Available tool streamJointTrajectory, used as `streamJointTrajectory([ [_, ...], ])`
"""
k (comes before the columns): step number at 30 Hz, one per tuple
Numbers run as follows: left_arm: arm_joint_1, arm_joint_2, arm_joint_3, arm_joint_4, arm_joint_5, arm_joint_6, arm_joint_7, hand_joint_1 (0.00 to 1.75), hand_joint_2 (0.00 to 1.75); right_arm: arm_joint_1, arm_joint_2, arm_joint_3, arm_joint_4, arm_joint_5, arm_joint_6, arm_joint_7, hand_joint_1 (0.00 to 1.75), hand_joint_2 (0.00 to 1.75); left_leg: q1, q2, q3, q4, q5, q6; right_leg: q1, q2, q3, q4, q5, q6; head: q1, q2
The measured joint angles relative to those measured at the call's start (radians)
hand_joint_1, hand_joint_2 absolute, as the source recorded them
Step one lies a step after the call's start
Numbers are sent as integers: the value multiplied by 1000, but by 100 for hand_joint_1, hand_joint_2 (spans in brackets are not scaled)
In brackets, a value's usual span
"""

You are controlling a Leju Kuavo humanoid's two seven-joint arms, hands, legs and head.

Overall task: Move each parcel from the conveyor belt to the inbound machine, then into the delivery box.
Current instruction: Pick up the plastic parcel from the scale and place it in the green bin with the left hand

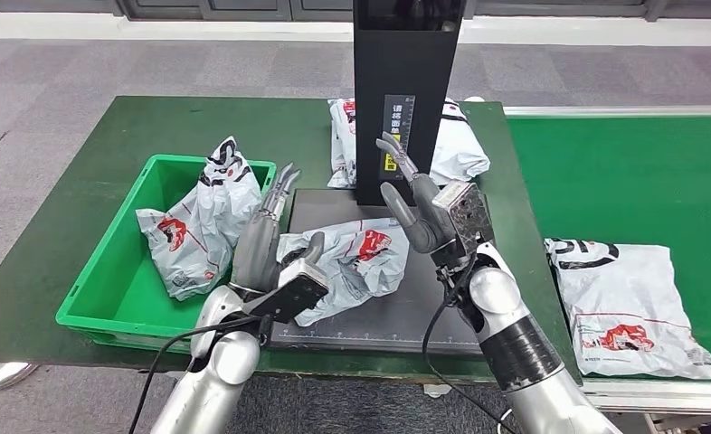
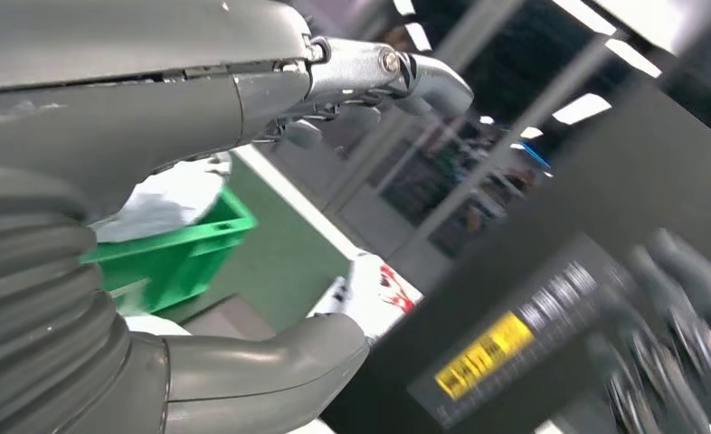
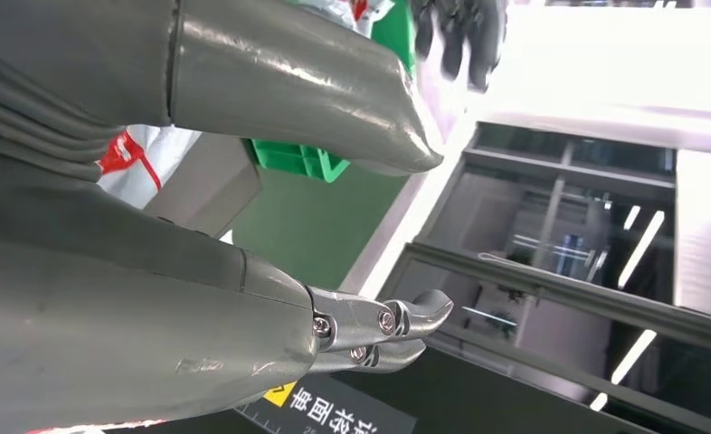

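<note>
I read parcel (image 1: 356, 262) flat on inbound machine (image 1: 406, 99) plate, label up, prob. for scan; next stop delivery box (image 1: 108, 289), one parcel inside already; L hand (image 1: 275, 244) beside it, fingers apart, empty; R hand (image 1: 415, 203) raised, spread, empty; another on conveyor belt (image 1: 623, 163).

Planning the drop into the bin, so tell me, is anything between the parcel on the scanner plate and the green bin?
Nothing fixed blocks the way. The parcel lies on the plate right beside the bin. Just the left hand is over the gap, and one parcel already in the bin fills part of it.
</note>
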Motion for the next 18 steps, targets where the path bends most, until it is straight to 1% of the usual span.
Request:
streamJointTrajectory([
  [6, -20, 4, -40, 12, -25, -16, 14, 0, 175, 26, -16, 0, -47, -12, -4, -3, 0, 0, 0, 1, 0, 0, 0, 0, 0, 1, -1, 0, 0, 0, 0, 0],
  [8, -38, 6, -58, 33, -69, -48, 41, 0, 175, 36, -18, -2, -62, -31, -19, -7, 0, 0, 0, 0, 0, 0, 0, 0, 0, 0, 0, 0, 0, 0, 0, 0],
  [11, -83, 7, -98, 107, -134, -97, 85, 0, 175, 69, -19, -14, -108, -57, -55, -12, 0, 0, 0, -1, 0, 0, 0, 0, 0, -1, 0, 0, 0, 0, 0, 0],
  [13, -106, 6, -116, 154, -146, -102, 94, 0, 87, 91, -19, -19, -138, -62, -67, -11, 0, 0, 0, 1, 0, 0, 0, 0, 0, 1, 0, 0, 0, 0, 0, 0],
  [15, -126, 4, -126, 190, -153, -112, 103, 0, 87, 109, -19, -26, -161, -64, -79, -9, 0, 0, 0, 1, 0, 0, 0, 0, 0, 2, -1, 0, 0, 1, 0, 0],
  [17, -152, 2, -138, 238, -169, -143, 132, 0, 175, 135, -19, -40, -191, -64, -102, -5, 0, 0, 0, 0, 0, 0, 0, 0, -1, 1, 0, 0, 0, 1, 0, 0],
  [18, -169, 1, -143, 272, -180, -160, 153, 0, 175, 154, -19, -49, -210, -62, -118, -4, 0, 0, 0, -1, 0, 0, 0, 0, 0, 0, 0, 0, 0, 1, 0, 0],
])
